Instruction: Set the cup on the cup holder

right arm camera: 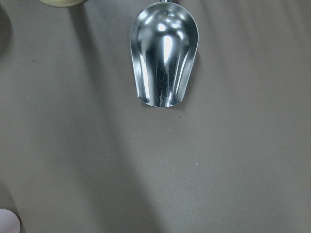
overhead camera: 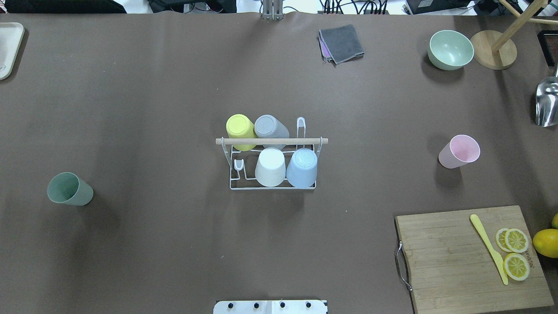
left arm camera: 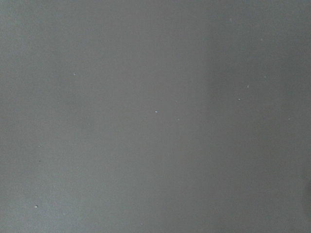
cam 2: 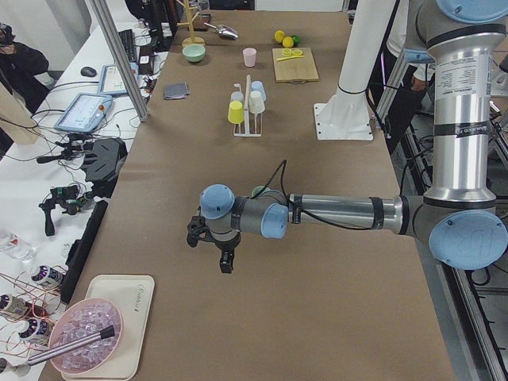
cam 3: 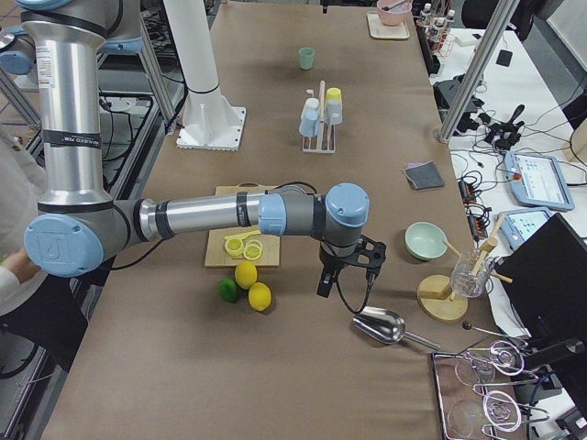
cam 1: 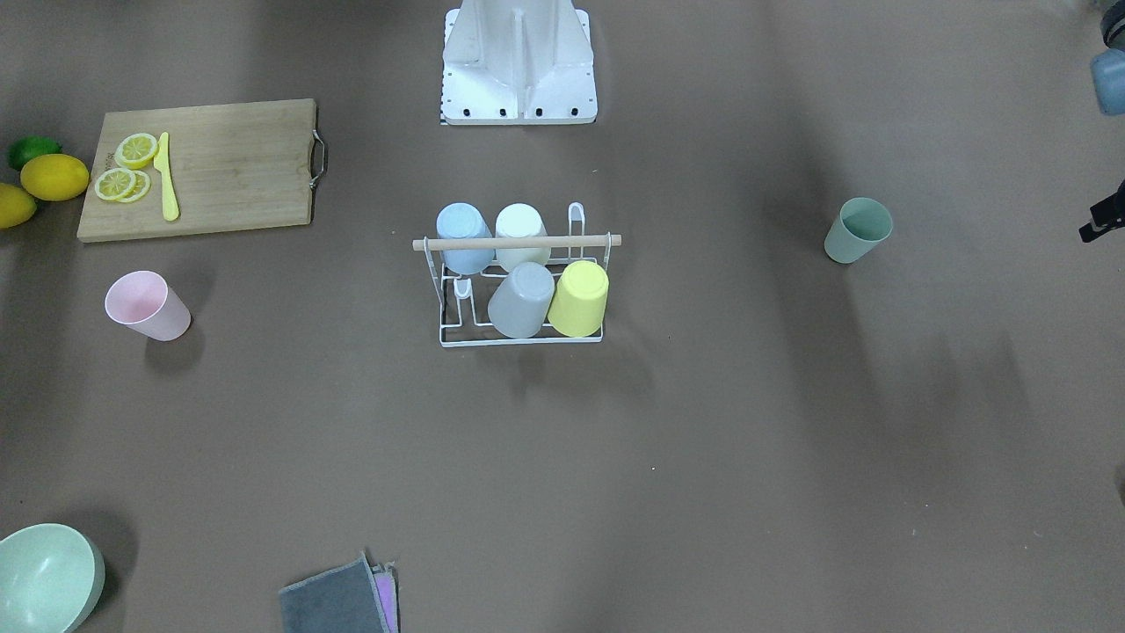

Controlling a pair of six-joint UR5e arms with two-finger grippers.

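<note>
Standing either side of cup holder: green cup, pink cup. Left gripper, right gripper: open. Likely risk: misaligned cup snagging wooden rod, tipping holder.

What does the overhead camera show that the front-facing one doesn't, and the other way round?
Only overhead: the metal scoop, the round wooden stand base and the white tray. Only front-facing: the lime. Both: the cup holder, the green cup, the pink cup, the cutting board and the bowl.
</note>
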